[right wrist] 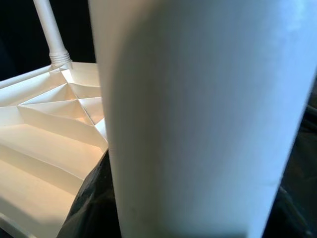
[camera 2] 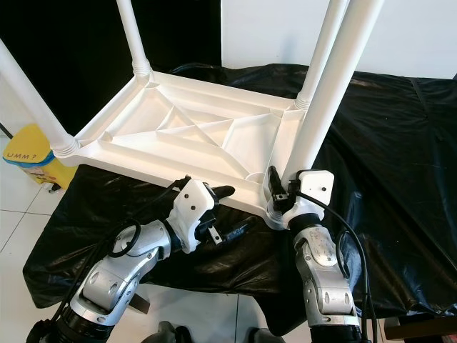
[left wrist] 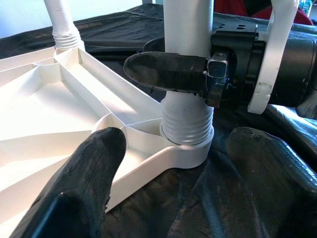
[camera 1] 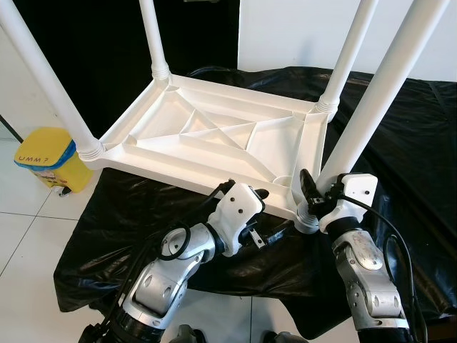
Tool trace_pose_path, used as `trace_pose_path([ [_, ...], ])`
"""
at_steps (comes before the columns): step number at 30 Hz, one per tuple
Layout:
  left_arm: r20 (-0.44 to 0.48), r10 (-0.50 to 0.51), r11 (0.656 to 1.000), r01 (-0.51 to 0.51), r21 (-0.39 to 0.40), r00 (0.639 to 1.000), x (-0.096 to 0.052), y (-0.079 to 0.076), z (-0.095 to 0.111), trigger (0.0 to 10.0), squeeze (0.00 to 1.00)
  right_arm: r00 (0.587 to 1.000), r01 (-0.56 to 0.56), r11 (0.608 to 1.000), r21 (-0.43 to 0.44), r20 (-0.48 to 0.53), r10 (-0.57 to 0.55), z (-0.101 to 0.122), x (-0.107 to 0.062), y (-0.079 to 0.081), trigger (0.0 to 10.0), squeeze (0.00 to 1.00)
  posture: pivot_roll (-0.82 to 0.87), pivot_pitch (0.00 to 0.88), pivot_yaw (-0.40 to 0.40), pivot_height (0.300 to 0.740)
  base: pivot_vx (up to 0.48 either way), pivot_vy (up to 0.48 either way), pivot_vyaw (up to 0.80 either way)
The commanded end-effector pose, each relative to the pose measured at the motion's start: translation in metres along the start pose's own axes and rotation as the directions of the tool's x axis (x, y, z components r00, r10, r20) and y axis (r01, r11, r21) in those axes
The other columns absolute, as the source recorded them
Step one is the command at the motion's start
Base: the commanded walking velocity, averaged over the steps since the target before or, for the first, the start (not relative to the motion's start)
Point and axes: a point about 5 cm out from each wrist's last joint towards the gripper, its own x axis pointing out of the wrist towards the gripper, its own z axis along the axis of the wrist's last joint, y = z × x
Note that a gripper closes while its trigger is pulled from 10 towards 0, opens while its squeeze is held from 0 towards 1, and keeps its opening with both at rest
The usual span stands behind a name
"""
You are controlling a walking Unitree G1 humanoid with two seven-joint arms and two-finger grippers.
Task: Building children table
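White table (camera 1: 214, 136) upside down on black sheet (camera 1: 400, 157), legs up. Right gripper (camera 1: 311, 194) clamped around near-corner leg (camera 1: 371, 107) just above its socket. Left gripper (left wrist: 168, 198) wide open, empty, beside same corner.

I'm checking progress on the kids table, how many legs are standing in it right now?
4, one per corner of the upturned white tabletop: far left leg, far right leg, near left leg, and near right leg, gripped at its base by the right pincer.
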Motion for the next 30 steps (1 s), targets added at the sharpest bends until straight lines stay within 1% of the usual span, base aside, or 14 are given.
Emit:
trace_pose_path([
  [1, -0.002, -0.045, 0.999, 0.045, 0.005, 0.999, 0.001, -0.004, 0.001, 10.0, 0.00, 0.990, 0.013, 1.000, 0.011, -0.142, -0.011, -0.029, -0.009, -0.002, 10.0, 0.00, -0.11, 0.128, 0.024, 0.740, 0.000, 0.000, 0.00],
  [5, -0.002, -0.046, 0.999, 0.046, 0.006, 0.999, 0.002, -0.004, 0.002, 10.0, 0.00, 0.990, 0.008, 1.000, 0.012, -0.137, -0.006, -0.029, -0.009, -0.001, 10.0, 0.00, -0.11, 0.125, 0.025, 0.740, 0.000, 0.000, 0.00],
  [7, -0.002, -0.047, 0.999, 0.047, 0.007, 0.999, 0.001, -0.004, 0.002, 10.0, 0.00, 0.992, -0.026, 1.000, -0.012, -0.122, 0.024, -0.029, -0.012, 0.003, 10.0, 0.00, -0.11, 0.125, 0.027, 0.740, 0.000, 0.000, 0.00],
  [10, -0.002, -0.047, 0.999, 0.047, 0.007, 0.999, 0.001, -0.004, 0.002, 10.0, 0.00, 0.992, -0.026, 1.000, -0.012, -0.122, 0.024, -0.029, -0.012, 0.003, 10.0, 0.00, -0.11, 0.125, 0.027, 0.740, 0.000, 0.000, 0.00],
  [11, -0.003, -0.047, 0.999, 0.047, 0.009, 0.999, 0.001, -0.004, 0.002, 10.0, 0.00, 0.993, -0.051, 0.998, -0.030, -0.109, 0.047, -0.029, -0.015, 0.006, 10.0, 0.00, -0.10, 0.124, 0.030, 0.740, 0.000, 0.000, 0.00],
  [12, -0.003, -0.047, 0.999, 0.047, 0.009, 0.999, 0.001, -0.004, 0.002, 10.0, 0.00, 0.993, -0.051, 0.998, -0.030, -0.109, 0.047, -0.029, -0.015, 0.006, 10.0, 0.00, -0.10, 0.124, 0.030, 0.740, 0.000, 0.000, 0.00],
  [13, -0.004, -0.047, 0.999, 0.047, 0.012, 0.999, 0.001, -0.004, 0.002, 10.0, 0.00, 0.993, -0.080, 0.995, -0.054, -0.094, 0.074, -0.030, -0.019, 0.009, 10.0, 0.00, -0.10, 0.122, 0.036, 0.740, 0.000, 0.000, 0.00],
  [14, -0.004, -0.047, 0.999, 0.047, 0.012, 0.999, 0.001, -0.004, 0.002, 10.0, 0.00, 0.993, -0.080, 0.995, -0.054, -0.094, 0.074, -0.030, -0.019, 0.009, 10.0, 0.00, -0.10, 0.122, 0.036, 0.740, 0.000, 0.000, 0.00],
  [15, -0.003, -0.047, 0.999, 0.047, 0.014, 0.999, 0.001, -0.003, 0.003, 10.0, 0.00, 0.992, -0.107, 0.990, -0.090, -0.077, 0.100, -0.029, -0.021, 0.011, 10.0, 0.00, -0.10, 0.121, 0.038, 0.740, 0.000, 0.000, 0.00],
  [16, -0.003, -0.047, 0.999, 0.047, 0.014, 0.999, 0.001, -0.003, 0.003, 10.0, 0.00, 0.992, -0.107, 0.990, -0.090, -0.077, 0.100, -0.029, -0.021, 0.011, 10.0, 0.00, -0.10, 0.121, 0.038, 0.740, 0.000, 0.000, 0.00],
  [18, -0.003, -0.048, 0.999, 0.048, 0.016, 0.999, 0.001, -0.003, 0.004, 10.0, 0.00, 0.990, -0.139, 0.980, -0.145, -0.059, 0.131, -0.030, -0.024, 0.012, 10.0, 0.00, -0.11, 0.120, 0.043, 0.740, 0.000, 0.000, 0.00],
  [19, -0.003, -0.048, 0.999, 0.048, 0.016, 0.999, 0.001, -0.003, 0.004, 10.0, 0.00, 0.990, -0.139, 0.980, -0.145, -0.059, 0.131, -0.030, -0.024, 0.012, 10.0, 0.00, -0.11, 0.120, 0.043, 0.740, 0.000, 0.000, 0.00],
  [21, -0.002, -0.051, 0.999, 0.051, 0.018, 0.999, 0.001, -0.002, 0.004, 10.0, 0.00, 0.987, -0.160, 0.970, -0.183, -0.055, 0.152, -0.031, -0.026, 0.013, 10.0, 0.00, -0.11, 0.120, 0.047, 0.740, 0.000, 0.000, 0.00],
  [30, -0.004, -0.060, 0.998, 0.060, 0.023, 0.998, 0.000, -0.002, 0.005, 10.0, 0.00, 0.976, -0.219, 0.944, -0.247, -0.056, 0.211, -0.036, -0.032, 0.014, 10.0, 0.00, -0.11, 0.118, 0.061, 0.740, 0.000, 0.000, 0.00],
])
